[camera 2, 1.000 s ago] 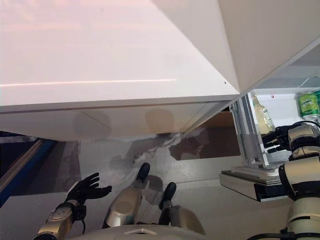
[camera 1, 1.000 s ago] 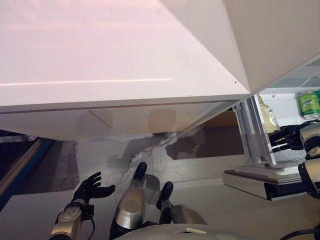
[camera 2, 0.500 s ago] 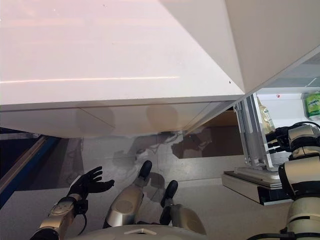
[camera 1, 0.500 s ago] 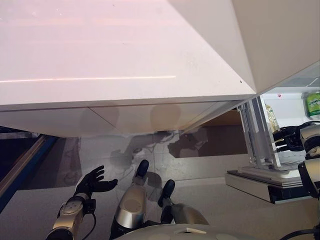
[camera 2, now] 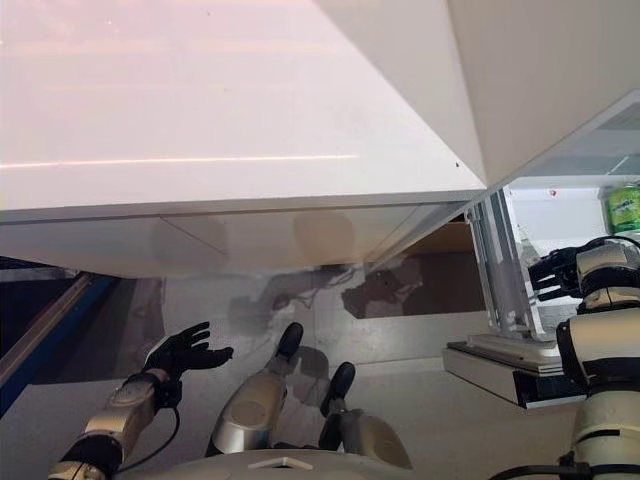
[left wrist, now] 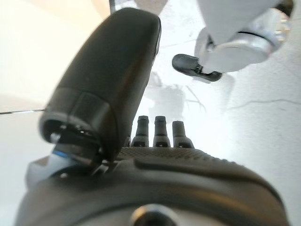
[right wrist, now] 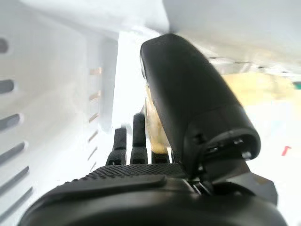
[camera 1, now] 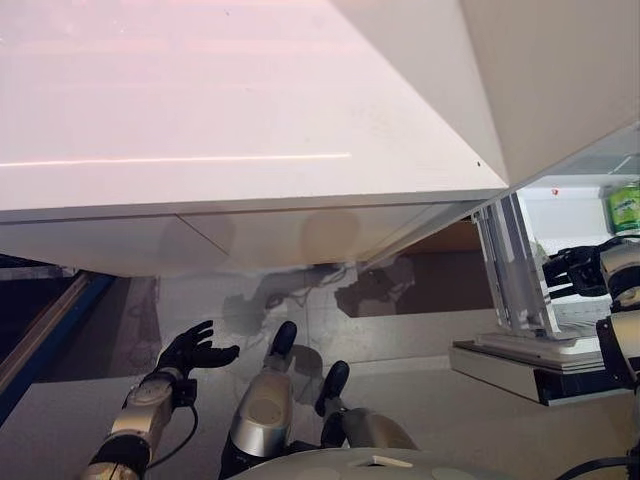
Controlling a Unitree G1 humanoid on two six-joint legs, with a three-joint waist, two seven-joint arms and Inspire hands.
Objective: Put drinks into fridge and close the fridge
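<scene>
The open fridge shows at the right edge of the eye views. A green can [camera 1: 622, 208] lies in its open drawer. My right hand [camera 1: 572, 270] reaches into the fridge beside a clear rack [camera 1: 515, 265]. In the right wrist view its fingers [right wrist: 136, 141] are straight and its thumb [right wrist: 188, 103] stands up. A pale yellow drink [right wrist: 154, 127] shows just past them; I cannot tell if it is touched. My left hand [camera 1: 195, 352] is open and empty, low at the left above the floor.
A large white panel [camera 1: 250, 100] spans the upper part of the eye views and overhangs the space in front. The front of the fridge's open drawer [camera 1: 520, 362] juts out at the lower right. A dark blue edge [camera 1: 40, 340] runs along the far left.
My left hand has moved right. My right hand has stayed at about the same height inside the fridge, and the pale bottle is now mostly hidden behind the rack and hand.
</scene>
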